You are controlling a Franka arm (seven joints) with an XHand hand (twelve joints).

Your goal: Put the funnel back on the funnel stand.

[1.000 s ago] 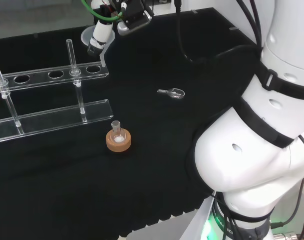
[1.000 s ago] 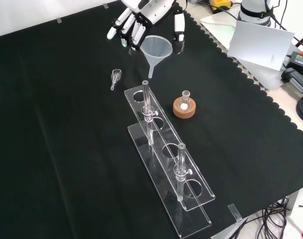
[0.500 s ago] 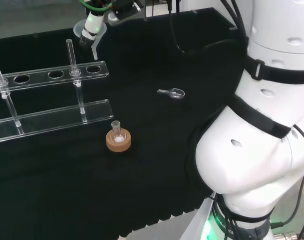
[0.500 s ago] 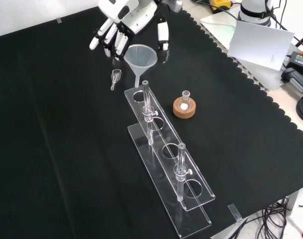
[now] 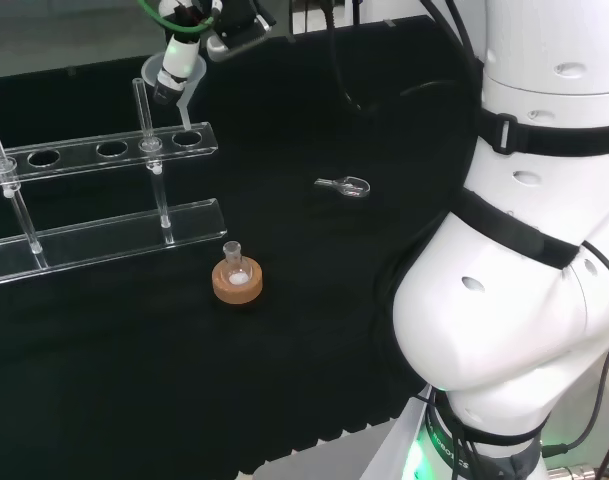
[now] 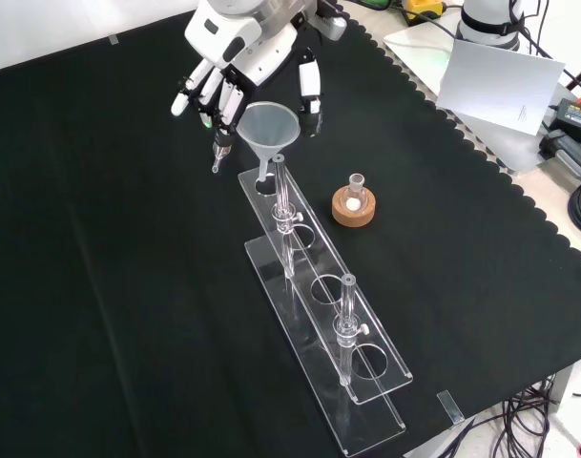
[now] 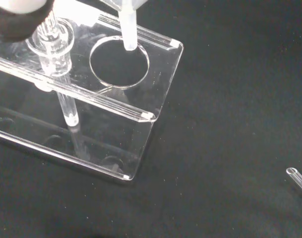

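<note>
**Robot hand poised with funnel over the end hole**

Robot hand [image 5: 176, 62] at 11 o'clock in the head view, fingers curled round the funnel [image 5: 174, 85] and carrying it clear of the bench [image 5: 314, 300]. Stem aimed down toward the end hole of the funnel stand [image 5: 104, 150], close beside an upright rod. Small flask on a cork ring [image 5: 237, 282] near centre, well apart; a small glass scoop [image 5: 344, 185] at about 2 o'clock of it.

Front view: robot hand [image 6: 242, 57] at 12 o'clock, thumb and fingers closed about the funnel [image 6: 266, 129] rim. Clear, wide cone, narrow stem, upright or nearly so. Stem tip just above the hole at the far end of the funnel stand [image 6: 323, 315].

Wrist view: stem of the funnel [image 7: 127, 29] over the hole of the funnel stand [image 7: 141, 106], near its edge rather than its middle.

Likely trouble: off-centre stem catching the hole's edge on the way down and tipping the funnel; cone knocking the neighbouring rod; early release leaving it tilted. Clear ware, so alignment hard to judge.
</note>
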